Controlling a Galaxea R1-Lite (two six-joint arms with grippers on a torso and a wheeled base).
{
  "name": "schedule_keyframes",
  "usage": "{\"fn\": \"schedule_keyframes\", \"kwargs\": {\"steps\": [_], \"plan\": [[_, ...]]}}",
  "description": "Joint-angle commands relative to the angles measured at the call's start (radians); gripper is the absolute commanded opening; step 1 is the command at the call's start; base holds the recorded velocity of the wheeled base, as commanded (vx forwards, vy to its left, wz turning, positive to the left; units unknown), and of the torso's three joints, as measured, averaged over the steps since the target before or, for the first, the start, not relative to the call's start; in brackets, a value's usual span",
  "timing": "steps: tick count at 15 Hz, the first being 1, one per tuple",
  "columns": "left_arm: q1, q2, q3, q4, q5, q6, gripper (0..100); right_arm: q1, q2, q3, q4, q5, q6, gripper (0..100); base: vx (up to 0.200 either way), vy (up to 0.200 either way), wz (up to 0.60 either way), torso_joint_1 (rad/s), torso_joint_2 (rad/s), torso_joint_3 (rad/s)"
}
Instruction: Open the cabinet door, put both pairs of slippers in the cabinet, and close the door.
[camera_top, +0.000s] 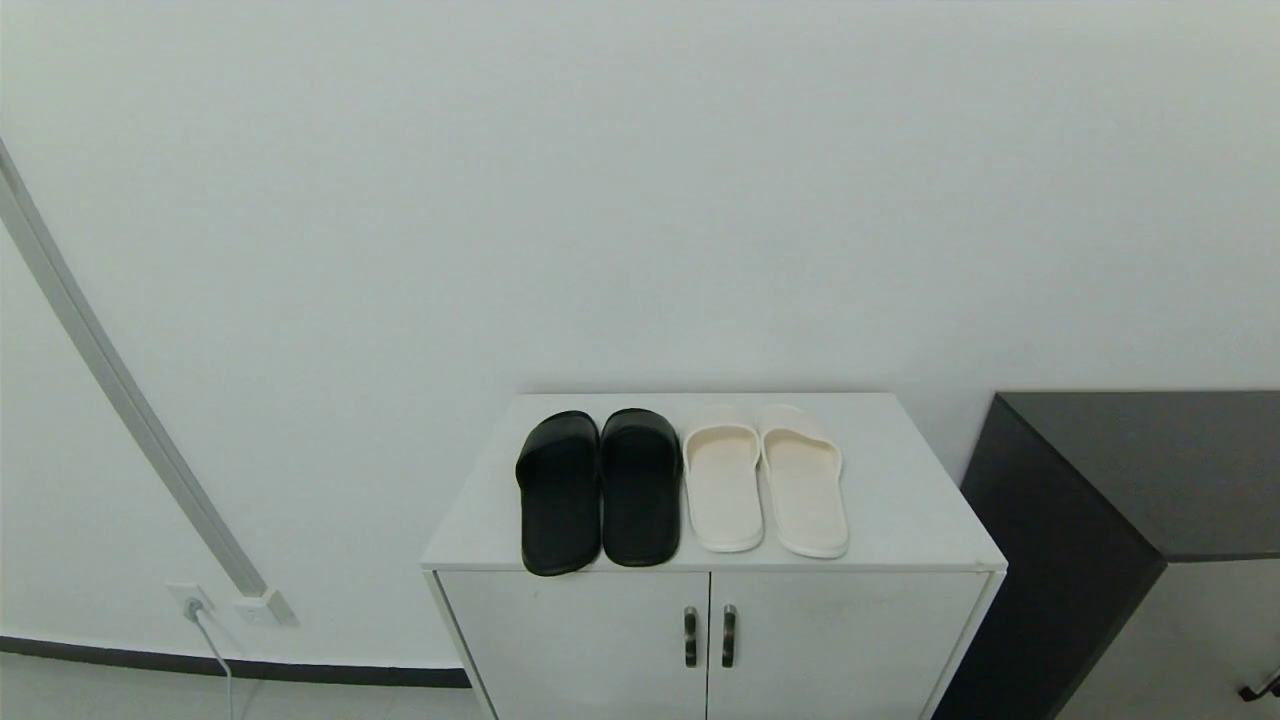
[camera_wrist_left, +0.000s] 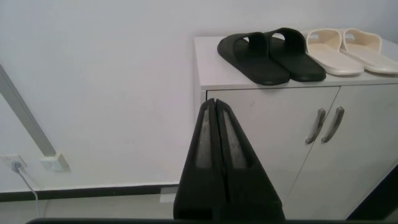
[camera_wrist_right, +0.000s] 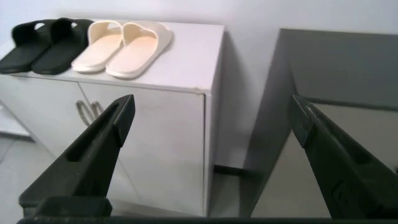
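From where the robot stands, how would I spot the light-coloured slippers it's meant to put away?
Find the white cabinet against the wall, its two doors shut. Two pairs of slippers lie side by side on its top. The cream pair is on the right, nearer the dark grey unit; its neighbour, the black pair, is on the left.

A: What is my left gripper (camera_wrist_left: 215, 107) doing?
B: I see its two dark fingers (camera_wrist_left: 202, 143) pressed flat together, tips meeting in a narrow wedge that points forward
A: And my right gripper (camera_wrist_right: 211, 106)?
B: Its two dark fingers (camera_wrist_right: 102, 143) are spread wide apart, both pointing forward with a broad gap between them
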Motion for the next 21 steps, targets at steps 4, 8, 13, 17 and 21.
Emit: {"fn": "schedule_keyframes", "kwargs": {"steps": [4, 8, 13, 17, 21], "plan": [[0.0, 0.002, 0.0, 0.0, 0.0, 0.002, 0, 0.267, 0.542, -0.104, -0.292, -0.073, 0.011, 100, 0.0, 0.0, 0.0, 0.0, 0.0, 0.0], [0.0, 0.0, 0.0, 0.0, 0.0, 0.002, 0, 0.637, 0.827, -0.311, -0.347, -0.364, 0.201, 100, 0.0, 0.0, 0.0, 0.0, 0.0, 0.0], [0.0, 0.0, 0.0, 0.001, -0.001, 0.003, 0, 0.73, 1.128, -0.568, -0.345, -0.533, 0.338, 100, 0.0, 0.0, 0.0, 0.0, 0.0, 0.0], [0.0, 0.0, 0.0, 0.001, -0.001, 0.003, 0, 0.767, 1.333, -0.719, -0.345, -0.64, 0.373, 100, 0.0, 0.0, 0.0, 0.0, 0.0, 0.0], [0.002, 0.0, 0.0, 0.001, -0.001, 0.003, 0, 0.764, 1.522, -0.89, -0.347, -0.708, 0.372, 100, 0.0, 0.0, 0.0, 0.0, 0.0, 0.0]]}}
